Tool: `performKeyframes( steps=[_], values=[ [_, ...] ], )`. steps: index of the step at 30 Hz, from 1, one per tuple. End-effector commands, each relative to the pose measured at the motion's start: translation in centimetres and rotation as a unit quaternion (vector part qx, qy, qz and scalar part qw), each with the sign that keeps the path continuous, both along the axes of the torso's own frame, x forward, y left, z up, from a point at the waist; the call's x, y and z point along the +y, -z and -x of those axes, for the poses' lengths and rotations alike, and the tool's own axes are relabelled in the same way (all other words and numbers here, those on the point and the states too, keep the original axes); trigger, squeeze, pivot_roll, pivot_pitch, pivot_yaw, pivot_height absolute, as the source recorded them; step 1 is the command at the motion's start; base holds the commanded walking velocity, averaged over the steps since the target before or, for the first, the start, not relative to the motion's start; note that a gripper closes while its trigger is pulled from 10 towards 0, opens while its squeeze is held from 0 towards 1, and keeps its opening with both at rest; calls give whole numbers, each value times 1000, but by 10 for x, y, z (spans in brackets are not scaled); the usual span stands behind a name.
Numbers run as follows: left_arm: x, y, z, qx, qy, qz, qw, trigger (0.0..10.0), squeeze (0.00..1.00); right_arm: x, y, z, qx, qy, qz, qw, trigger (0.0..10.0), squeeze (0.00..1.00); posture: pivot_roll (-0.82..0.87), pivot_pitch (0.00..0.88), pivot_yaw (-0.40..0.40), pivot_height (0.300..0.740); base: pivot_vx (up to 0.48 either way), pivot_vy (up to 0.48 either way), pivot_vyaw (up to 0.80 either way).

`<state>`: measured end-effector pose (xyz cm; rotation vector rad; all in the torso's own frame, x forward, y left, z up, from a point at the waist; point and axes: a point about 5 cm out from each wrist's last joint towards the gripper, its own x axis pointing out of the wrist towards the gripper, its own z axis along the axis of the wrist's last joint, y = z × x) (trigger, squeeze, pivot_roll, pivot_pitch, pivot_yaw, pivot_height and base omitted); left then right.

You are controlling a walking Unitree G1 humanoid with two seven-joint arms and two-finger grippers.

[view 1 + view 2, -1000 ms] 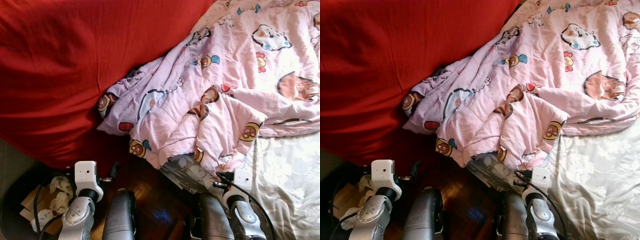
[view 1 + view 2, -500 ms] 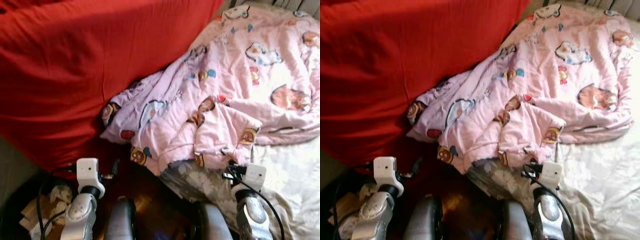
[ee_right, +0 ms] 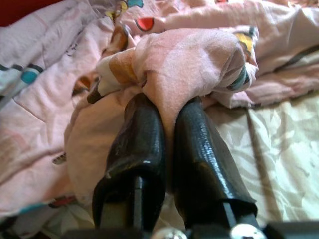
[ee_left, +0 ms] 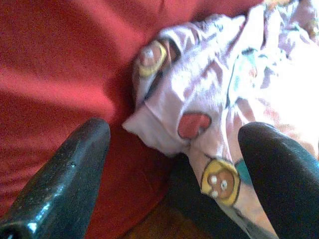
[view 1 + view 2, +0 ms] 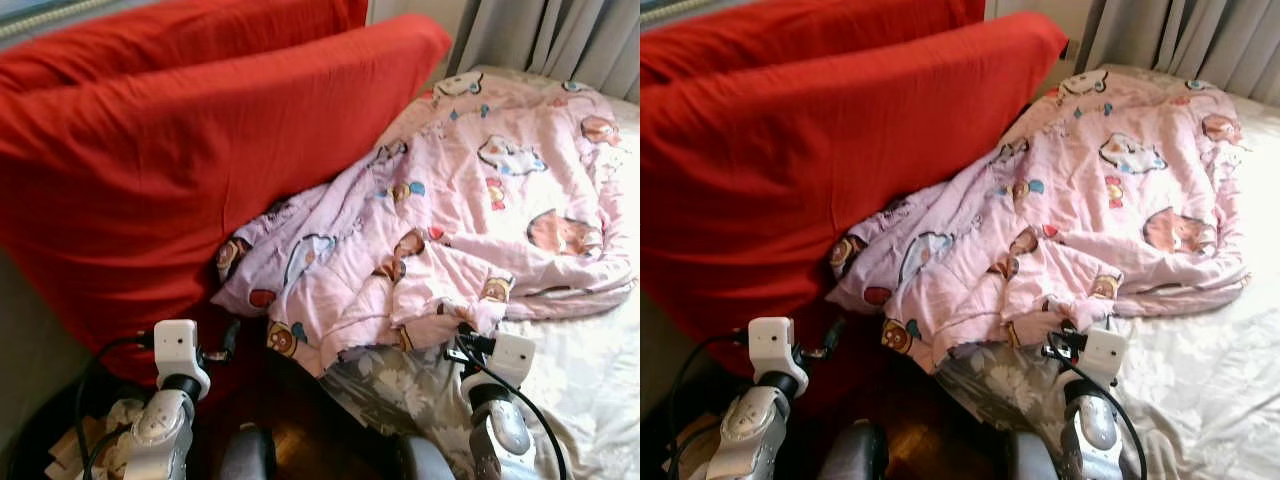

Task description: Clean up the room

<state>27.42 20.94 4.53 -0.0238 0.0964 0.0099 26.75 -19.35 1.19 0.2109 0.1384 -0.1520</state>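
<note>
A: Quilt [image 5: 470, 200], pink with cartoon prints, and the right gripper [image 3: 168, 107] has a fold of it pinched tight between its two black fingers [image 3: 137, 144].

B: Clamped right at the quilt's near edge, the crumpled part, where it meets the floral sheet [image 5: 590, 370].

A: And the left gripper [image 4: 172, 149]?

B: Fingers spread wide, nothing between them. It hovers just off the quilt's left corner, the bit with the round yellow face print, apart from the cloth.

A: Where does the quilt lie overall?

B: Spread over the bed, bunched toward the robot. Its far end runs up toward the grey curtain [image 5: 560, 40]. Its left edge is pressed against the big red cushion [image 5: 170, 160], which stands tilted beside it.

A: Below the quilt's near corner?

B: Dark wood floor [image 5: 300, 420], in shadow. Left of that, near the left arm, a dark bin [image 5: 40, 450] with crumpled paper [image 5: 100, 445] in it.

A: The sheet?

B: Pale, flower-patterned, lying bare to the right of the quilt's bunched edge.
</note>
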Motion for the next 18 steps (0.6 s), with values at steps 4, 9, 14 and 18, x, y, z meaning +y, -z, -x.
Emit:
performKeyframes(
  steps=[4, 9, 14, 18],
  values=[
    [7, 3, 0, 6, -15, 3, 1000, 10000, 0, -4, -1, 0, 0, 8, 2, 1000, 10000, 0, 59, 75, -10, 708, 0, 0, 0],
    [9, 6, 0, 14, -21, 1, 1000, 10000, 0, -4, -2, -1, -2, 12, 0, 1000, 10000, 0, 62, 89, -11, 733, 0, 0, 0],
    [11, 13, 0, 30, -28, 1, 999, 10000, 0, -2, -3, -2, -7, 14, -5, 1000, 10000, 0, 70, 122, -13, 740, 0, 0, 0],
    [16, 24, 6, 59, -36, -3, 998, 10000, 0, -1, -1, -1, -2, 17, -12, 1000, 10000, 0, 74, 128, -6, 740, 0, 0, 0]
  ],
)
